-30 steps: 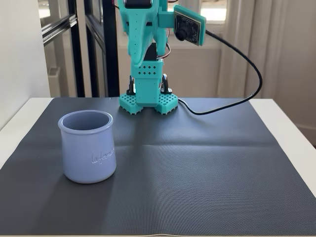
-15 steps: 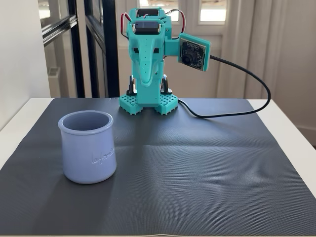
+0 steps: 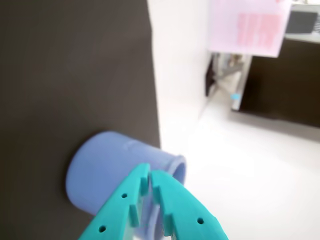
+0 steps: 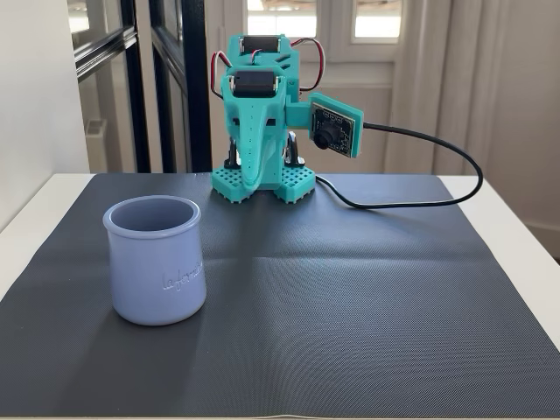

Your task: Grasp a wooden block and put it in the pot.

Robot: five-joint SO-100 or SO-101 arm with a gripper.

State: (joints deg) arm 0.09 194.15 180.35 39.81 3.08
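The pale lavender-blue pot point(image 4: 156, 262) stands upright on the left part of the black mat point(image 4: 350, 297). It also shows in the wrist view point(image 3: 107, 170), where the picture lies on its side. My teal gripper point(image 4: 249, 182) hangs folded against the arm's base at the back of the mat, well behind the pot and apart from it. In the wrist view the gripper point(image 3: 149, 174) has its jaws together at the tips with nothing between them. The red wooden block is not in view in either frame. The inside of the pot is partly in view.
The wrist camera point(image 4: 332, 129) sticks out to the right of the arm, and its black cable point(image 4: 437, 188) loops over the mat's back right. The white table point(image 4: 516, 227) borders the mat. A white wall point(image 4: 35, 87) stands at the left.
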